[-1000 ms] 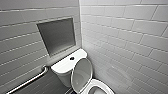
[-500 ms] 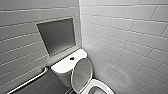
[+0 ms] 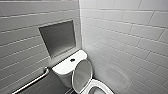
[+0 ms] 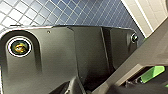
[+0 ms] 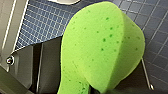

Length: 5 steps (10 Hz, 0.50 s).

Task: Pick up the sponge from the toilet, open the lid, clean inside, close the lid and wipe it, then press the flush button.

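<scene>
The lid (image 3: pixel 82 75) of the toilet (image 3: pixel 65 68) stands raised, so the bowl (image 3: pixel 101 86) lies open for cleaning, and the sponge (image 5: pixel 100 47) is bent double above the blue floor tiles (image 5: pixel 45 22) because the right gripper (image 5: pixel 95 90) seems to pinch it tightly at one edge.

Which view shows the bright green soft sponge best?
Right wrist view: the bright green soft sponge appears large and bent, close to the camera. Left wrist view catches a small green patch, likely the same sponge. Head view takes in the glossy white toilet instead.
</scene>
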Tool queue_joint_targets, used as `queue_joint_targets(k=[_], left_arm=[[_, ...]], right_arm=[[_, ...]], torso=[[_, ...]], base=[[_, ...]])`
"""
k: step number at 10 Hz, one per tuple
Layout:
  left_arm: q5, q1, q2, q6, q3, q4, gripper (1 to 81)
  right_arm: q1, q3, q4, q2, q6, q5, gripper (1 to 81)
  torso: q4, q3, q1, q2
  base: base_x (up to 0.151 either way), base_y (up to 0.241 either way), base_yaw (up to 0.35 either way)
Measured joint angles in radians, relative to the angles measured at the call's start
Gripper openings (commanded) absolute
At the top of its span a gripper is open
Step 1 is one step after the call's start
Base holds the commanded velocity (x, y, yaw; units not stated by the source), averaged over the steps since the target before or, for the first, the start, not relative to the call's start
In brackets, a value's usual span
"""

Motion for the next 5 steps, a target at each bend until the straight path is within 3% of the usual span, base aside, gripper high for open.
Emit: queue_joint_targets(k=[2,4,5], left_arm=[[-0.014,0.026,0.05,0.004,-0.1,0.001,81.1],[-0.05,0.05,0.092,0.022,-0.204,0.001,81.1],[-0.071,0.054,0.116,0.026,-0.245,0.001,81.1]], right_arm=[[-0.016,-0.004,-0.021,0.024,-0.001,0.002,1.0],[-0.018,-0.007,-0.026,0.021,-0.001,0.0,1.0],[-0.019,-0.01,-0.026,0.022,-0.001,0.0,1.0]], torso=[[0.0,0.053,-0.04,0.06],[0.003,0.066,-0.077,0.116],[0.016,0.068,-0.095,0.144]], base=[[0.0,0.0,0.0],[0.0,0.0,0.0],[0.0,0.0,0.0]])
